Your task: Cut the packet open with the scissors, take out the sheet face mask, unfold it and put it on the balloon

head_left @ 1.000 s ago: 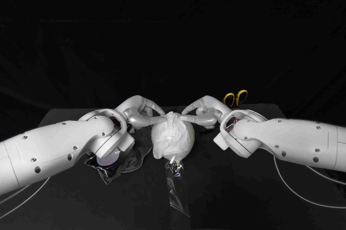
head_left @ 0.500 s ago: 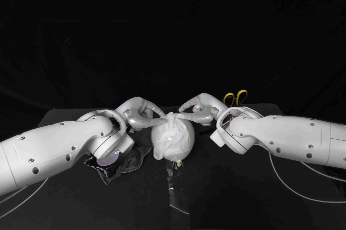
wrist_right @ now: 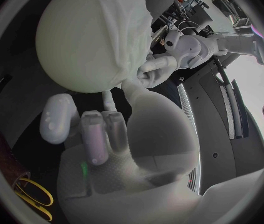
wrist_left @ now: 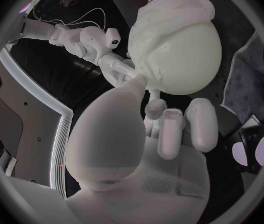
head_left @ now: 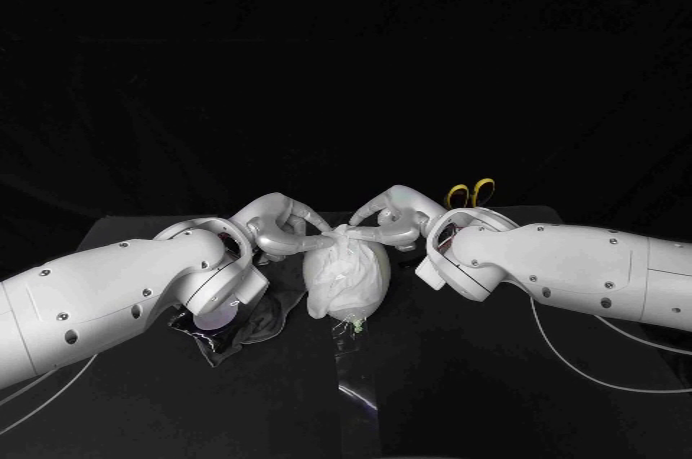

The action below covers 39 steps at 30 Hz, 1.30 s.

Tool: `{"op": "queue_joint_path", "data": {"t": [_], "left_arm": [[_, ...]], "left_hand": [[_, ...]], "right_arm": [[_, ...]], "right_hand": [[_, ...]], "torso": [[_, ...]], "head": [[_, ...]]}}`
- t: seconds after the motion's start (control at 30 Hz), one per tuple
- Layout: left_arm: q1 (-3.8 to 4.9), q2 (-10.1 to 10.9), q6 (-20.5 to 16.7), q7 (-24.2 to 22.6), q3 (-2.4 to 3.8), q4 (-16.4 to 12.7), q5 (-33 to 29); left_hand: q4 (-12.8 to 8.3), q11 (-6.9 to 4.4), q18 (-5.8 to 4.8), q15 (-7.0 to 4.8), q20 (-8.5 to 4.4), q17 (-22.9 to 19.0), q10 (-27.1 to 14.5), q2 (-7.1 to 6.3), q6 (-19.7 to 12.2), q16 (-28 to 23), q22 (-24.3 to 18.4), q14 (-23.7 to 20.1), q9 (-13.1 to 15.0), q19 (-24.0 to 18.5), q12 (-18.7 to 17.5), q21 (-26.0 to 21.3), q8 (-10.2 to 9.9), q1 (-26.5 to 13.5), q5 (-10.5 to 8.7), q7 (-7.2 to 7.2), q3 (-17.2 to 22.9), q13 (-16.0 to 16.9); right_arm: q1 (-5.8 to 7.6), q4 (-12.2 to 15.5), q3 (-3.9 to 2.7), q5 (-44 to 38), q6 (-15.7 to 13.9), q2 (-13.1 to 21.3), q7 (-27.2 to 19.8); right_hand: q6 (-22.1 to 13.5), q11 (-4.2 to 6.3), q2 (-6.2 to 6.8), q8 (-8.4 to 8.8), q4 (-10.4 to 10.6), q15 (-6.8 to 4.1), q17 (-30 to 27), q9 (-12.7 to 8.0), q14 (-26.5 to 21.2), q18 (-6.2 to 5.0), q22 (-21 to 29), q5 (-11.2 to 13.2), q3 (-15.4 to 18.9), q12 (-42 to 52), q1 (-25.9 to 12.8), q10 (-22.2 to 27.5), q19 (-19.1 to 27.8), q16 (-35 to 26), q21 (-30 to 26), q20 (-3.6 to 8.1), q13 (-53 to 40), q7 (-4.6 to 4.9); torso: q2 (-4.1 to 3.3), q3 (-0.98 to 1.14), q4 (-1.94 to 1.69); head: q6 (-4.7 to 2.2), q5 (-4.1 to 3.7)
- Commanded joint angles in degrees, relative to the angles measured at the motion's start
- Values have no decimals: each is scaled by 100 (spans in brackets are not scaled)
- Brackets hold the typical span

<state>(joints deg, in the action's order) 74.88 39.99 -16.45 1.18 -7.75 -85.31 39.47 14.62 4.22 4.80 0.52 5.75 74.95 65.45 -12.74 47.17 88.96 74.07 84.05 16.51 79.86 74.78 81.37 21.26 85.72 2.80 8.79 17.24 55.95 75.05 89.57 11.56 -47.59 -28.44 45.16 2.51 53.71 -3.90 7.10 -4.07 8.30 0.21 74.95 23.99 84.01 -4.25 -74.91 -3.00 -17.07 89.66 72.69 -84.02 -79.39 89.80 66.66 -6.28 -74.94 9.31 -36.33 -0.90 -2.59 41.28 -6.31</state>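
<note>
Since 1 s ago the right arm point(head_left: 577, 269) has moved in a bit toward frame ctr. The left hand point(head_left: 281, 229), the balloon and the table items are unchanged.

Head view: the balloon point(head_left: 351, 287) is at ctr of frame, just below the middle. The sheet face mask point(head_left: 332, 264) is draped over it and bunched to a peak at its upper end. Both hands meet at that peak, one from each side. The left hand pinches the gathered edge, other fingers curled. The right hand pinches the bunch btwn thumb and a finger.

Left wrist view: left hand point(wrist_left: 163, 139) w/ fingers curled just short of the balloon point(wrist_left: 188, 59). The mask point(wrist_left: 169, 10) covers the far part, and the right hand point(wrist_left: 116, 62) has its fingertips on the mask's edge.

Right wrist view: right hand point(wrist_right: 101, 134), balloon point(wrist_right: 76, 50), mask point(wrist_right: 129, 30), and the left hand point(wrist_right: 169, 57) gripping the fold.

Scissors point(head_left: 472, 193), yellow handles, sit upper right of ctr, just behind the right arm. The dark packet point(head_left: 231, 339) lies lower left of ctr on the black table point(head_left: 548, 409), partly under the left arm point(head_left: 116, 299). A clear film strip point(head_left: 353, 379) runs from below the balloon toward the frame's bottom.
</note>
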Motion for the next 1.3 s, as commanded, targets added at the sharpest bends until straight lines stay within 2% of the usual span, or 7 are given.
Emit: {"op": "queue_joint_path", "data": {"t": [0.03, 0.4, 0.53, 0.63, 0.73, 0.9, 1.3], "left_arm": [[-1, -10, 97, -52, 6, 0, -70], [-1, -10, 110, -43, 7, 14, -71], [-1, -8, 118, -36, 7, 13, -71], [-1, -6, 123, -28, 7, 14, -71], [-1, -3, 131, -20, 7, 16, -71], [-1, 3, 135, -17, 7, 15, -71], [0, 48, 93, -93, 7, -28, -126]], "left_hand": [[-9, -9, -118, -23, -13, 1120, 33, 36, -24, 38, 2, 480, -9, 32, 35, 19, -37, 36, -2, -11, -14, 1], [-25, -11, -121, -24, -13, 1135, 41, 66, -13, 41, 17, 485, -21, 37, 42, 29, -42, 79, -2, -12, 0, 11], [-25, -11, -121, -24, -13, 1135, 41, 66, -13, 41, 17, 485, -21, 37, 42, 29, -42, 79, -2, -12, 0, 11], [-28, -11, -123, -24, -14, 1141, 48, 68, -10, 42, 28, 486, -22, 43, 46, 35, -42, 85, -2, -11, 1, 21], [-28, -11, -123, -24, -14, 1141, 48, 68, -10, 42, 28, 486, -22, 43, 46, 35, -42, 85, -2, -11, 1, 21], [-29, -10, -123, -24, -14, 1136, 42, 69, -8, 41, 29, 485, -23, 43, 43, 35, -42, 87, -2, -11, 1, 12], [-23, -6, -123, -23, -14, 1128, 10, 54, -4, 39, 28, 483, -29, 41, 24, 36, -45, 75, -4, -6, -17, -31]], "right_arm": [[4, 5, -3, -197, 579, -12, 109], [4, 28, -2, -330, 591, 12, 117], [4, 43, -2, -334, 465, 16, 76], [4, 53, -2, -301, 240, 26, -2], [4, 56, -2, -234, -6, 37, -85], [4, 55, -2, -179, -214, 49, -151], [3, 104, -2, -10, -460, 127, -222]], "right_hand": [[29, -54, -7, -7, -3, 49, 1505, 3, 599, -45, -875, 26, 32, 34, 82, -598, 21, 20, -39, -31, -1506, -6], [300, 4, -124, -128, -44, 9, 1505, 40, 599, -28, -907, 25, -9, 34, 261, -598, -31, 20, 82, -16, -1506, -73], [513, 80, -228, -225, -73, -48, 1505, 69, 599, -21, -922, 24, -76, 34, 370, -598, -62, 20, 141, 23, -1506, -164], [758, 176, -389, -357, -168, -116, 1505, 120, 599, 1, -956, 22, -224, 34, 562, -598, -124, 20, 267, 67, -1506, -279], [952, 272, -464, -480, -296, -189, 1505, 176, 599, 18, -981, 20, -343, 34, 733, -598, -173, 20, 363, 127, -1506, -389], [1121, 377, -471, -684, -475, -305, 1505, 309, 599, 31, -996, 21, -500, 34, 843, -598, -205, 20, 422, 248, -1506, -500], [1120, 417, -434, -861, -548, -351, 1505, 443, 599, 39, -1001, 22, -672, 34, 756, -598, -216, 20, 446, 310, -1506, -537]], "torso": [[2, 0, 5], [4, 3, 6], [0, 3, 8], [-1, 3, 8], [1, 2, 4], [2, 3, 3], [1, 4, 9]], "head": [[10, 4], [9, -4], [14, -5], [13, -7], [15, -10], [14, -9], [9, -6]]}}
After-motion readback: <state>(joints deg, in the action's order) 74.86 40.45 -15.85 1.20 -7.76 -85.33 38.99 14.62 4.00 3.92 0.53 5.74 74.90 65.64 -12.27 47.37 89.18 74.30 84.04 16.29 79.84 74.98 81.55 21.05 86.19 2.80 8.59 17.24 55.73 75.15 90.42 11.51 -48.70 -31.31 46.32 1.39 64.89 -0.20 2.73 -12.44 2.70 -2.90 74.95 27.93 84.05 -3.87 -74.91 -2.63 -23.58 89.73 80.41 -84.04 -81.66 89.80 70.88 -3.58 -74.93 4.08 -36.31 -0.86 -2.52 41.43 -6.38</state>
